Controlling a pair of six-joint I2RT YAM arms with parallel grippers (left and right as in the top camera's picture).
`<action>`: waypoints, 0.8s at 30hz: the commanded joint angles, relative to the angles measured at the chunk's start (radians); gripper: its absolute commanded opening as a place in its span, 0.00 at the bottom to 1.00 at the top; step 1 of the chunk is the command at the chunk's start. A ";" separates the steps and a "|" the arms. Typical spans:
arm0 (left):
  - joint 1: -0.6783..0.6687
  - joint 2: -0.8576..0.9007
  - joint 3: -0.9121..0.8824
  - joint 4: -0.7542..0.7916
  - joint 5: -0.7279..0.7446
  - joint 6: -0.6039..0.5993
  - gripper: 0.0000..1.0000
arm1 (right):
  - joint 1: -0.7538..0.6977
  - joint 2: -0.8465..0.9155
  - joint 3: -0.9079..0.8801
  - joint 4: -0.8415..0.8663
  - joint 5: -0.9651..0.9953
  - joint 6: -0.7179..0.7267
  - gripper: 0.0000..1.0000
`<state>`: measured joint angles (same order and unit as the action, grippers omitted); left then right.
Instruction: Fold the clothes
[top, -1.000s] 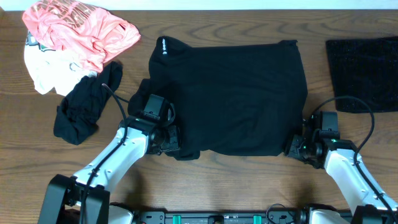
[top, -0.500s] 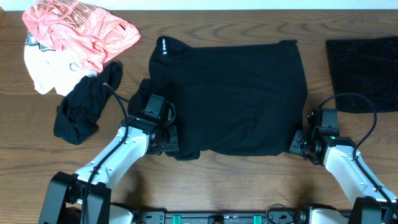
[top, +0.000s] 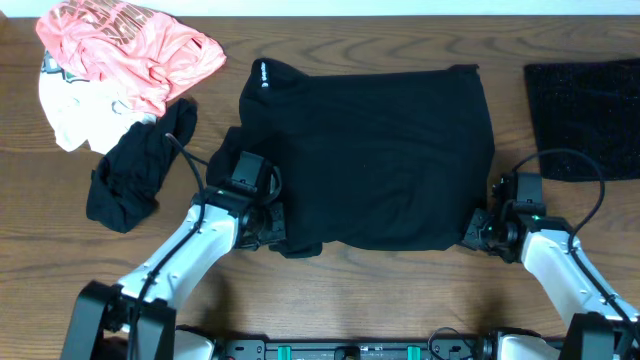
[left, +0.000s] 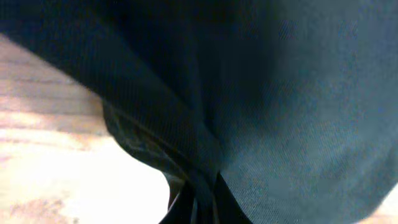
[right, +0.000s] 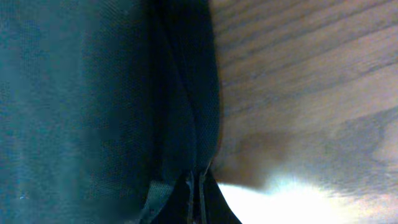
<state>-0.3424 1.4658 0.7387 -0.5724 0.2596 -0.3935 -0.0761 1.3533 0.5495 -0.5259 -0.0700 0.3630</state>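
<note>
We see the black shirt (top: 365, 155) spread flat mid-table (top: 380, 300), its small white logo (top: 263, 72) at the far left corner. The left claw (top: 278, 232) sits at the shirt's near left corner, closed on bunched cloth; the left wrist view shows folds drawn into its pinched tips. The right claw (top: 471, 235) sits at the near right corner, closed on the hem, which the right wrist view shows running along the wood into its tips. Off to the far left we find the coral tee (top: 125, 50) lying over a white garment (top: 62, 118), with a black bundle (top: 135, 175) just below them, and a folded black piece (top: 585, 115) at the right edge
</note>
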 joint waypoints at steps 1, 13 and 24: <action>-0.001 -0.077 0.039 -0.035 0.001 0.025 0.06 | 0.004 -0.016 0.091 -0.056 -0.020 -0.005 0.01; 0.037 -0.295 0.144 -0.305 -0.195 0.035 0.06 | -0.062 -0.026 0.322 -0.328 -0.021 -0.073 0.01; 0.170 -0.317 0.152 -0.339 -0.219 0.082 0.14 | -0.217 -0.026 0.325 -0.436 -0.020 -0.091 0.01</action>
<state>-0.1982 1.1542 0.8650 -0.9104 0.0731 -0.3347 -0.2508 1.3396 0.8574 -0.9527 -0.0982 0.2966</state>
